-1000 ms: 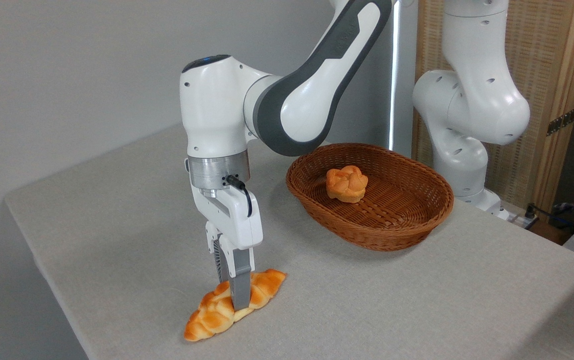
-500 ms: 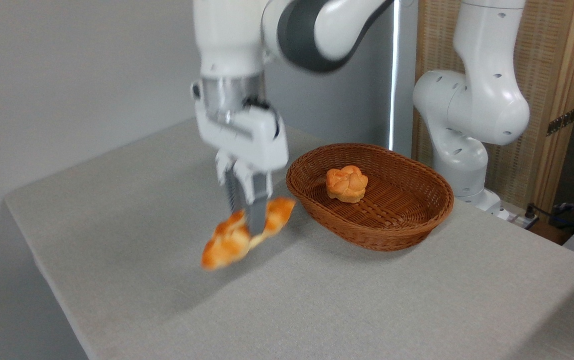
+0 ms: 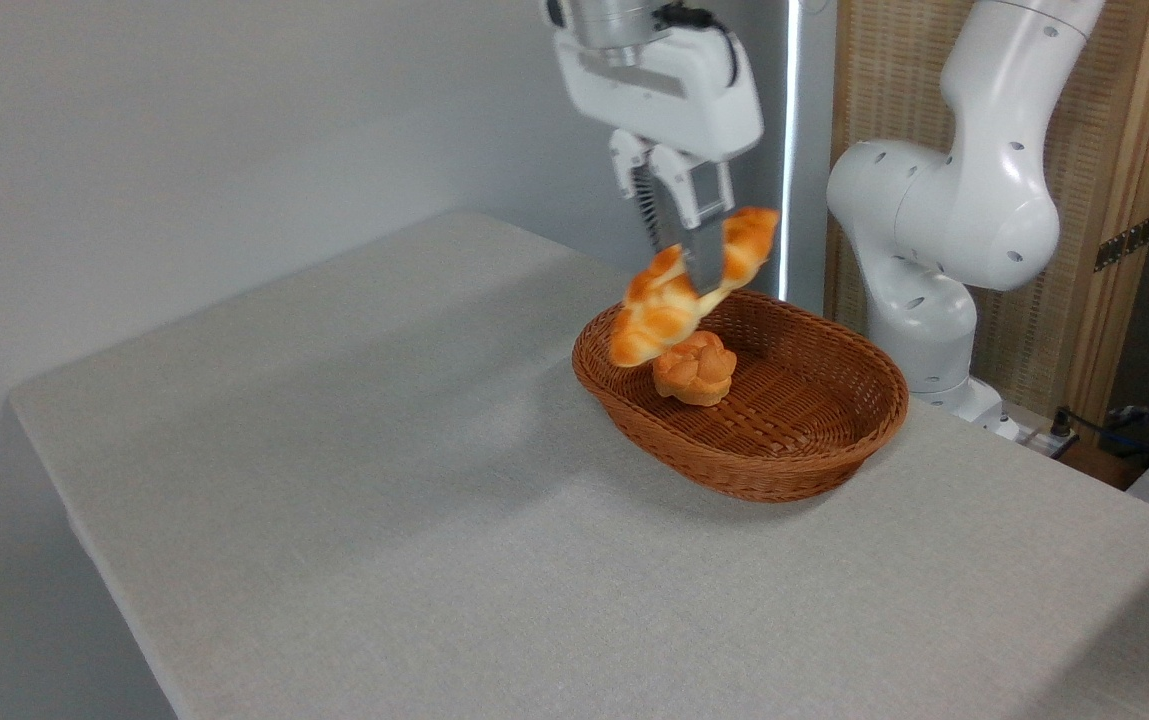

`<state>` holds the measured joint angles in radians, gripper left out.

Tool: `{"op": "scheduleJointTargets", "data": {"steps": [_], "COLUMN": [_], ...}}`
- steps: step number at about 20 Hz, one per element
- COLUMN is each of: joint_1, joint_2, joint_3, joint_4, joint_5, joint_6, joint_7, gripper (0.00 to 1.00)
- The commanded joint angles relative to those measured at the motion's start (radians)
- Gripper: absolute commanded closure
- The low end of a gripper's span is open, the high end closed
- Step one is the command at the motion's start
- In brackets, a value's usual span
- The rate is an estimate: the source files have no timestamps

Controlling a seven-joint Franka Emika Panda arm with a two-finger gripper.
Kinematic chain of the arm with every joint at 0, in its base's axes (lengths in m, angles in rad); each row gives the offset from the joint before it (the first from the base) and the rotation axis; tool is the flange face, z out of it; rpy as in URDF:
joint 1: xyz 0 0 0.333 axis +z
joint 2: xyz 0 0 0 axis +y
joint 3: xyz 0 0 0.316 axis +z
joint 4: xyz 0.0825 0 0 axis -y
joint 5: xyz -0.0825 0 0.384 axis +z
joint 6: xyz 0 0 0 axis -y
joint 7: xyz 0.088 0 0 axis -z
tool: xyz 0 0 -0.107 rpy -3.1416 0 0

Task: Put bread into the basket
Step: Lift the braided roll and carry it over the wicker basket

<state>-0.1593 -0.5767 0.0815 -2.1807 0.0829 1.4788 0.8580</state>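
The long braided golden bread (image 3: 656, 305) hangs in the air, tilted with its right end higher. My gripper (image 3: 696, 280) is shut on its middle, fingers pointing down. It hangs over the left part of the oval brown wicker basket (image 3: 839, 455), well above the rim. The bread's lower left end overlaps the basket's left rim in the picture.
A small round knotted bun (image 3: 696, 369) lies inside the basket near its left end, just below the held loaf. The robot's white base (image 3: 934, 270) stands behind the basket on the right. The grey table (image 3: 384, 480) reaches to the left and front edges.
The gripper has lifted the bread off the table at the front left and carried it up and to the right, from beside the basket to above its left part.
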Motion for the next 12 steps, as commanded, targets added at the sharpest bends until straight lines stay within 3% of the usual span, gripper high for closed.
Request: {"op": "scheduleJointTargets", "data": {"steps": [1, 3, 5, 9, 11, 12], "joint_1": [-0.026, -0.026, -0.028, -0.046, -0.048, -0.048], "joint_2": [-0.038, -0.042, -0.040, -0.032, -0.032, -0.032], "joint_3": [0.040, 0.037, 0.032, 0.032, 0.032, 0.034], "joint_4": [-0.094, -0.154, -0.189, -0.221, -0.221, -0.220], "joint_5": [-0.005, 0.003, 0.050, 0.063, 0.063, 0.063], "joint_6": [-0.017, -0.028, -0.054, -0.066, -0.058, -0.052], "joint_7": [0.016, 0.015, 0.015, 0.015, 0.013, 0.013], "gripper": [0.74, 0.63, 0.65, 0.63, 0.41, 0.38]}}
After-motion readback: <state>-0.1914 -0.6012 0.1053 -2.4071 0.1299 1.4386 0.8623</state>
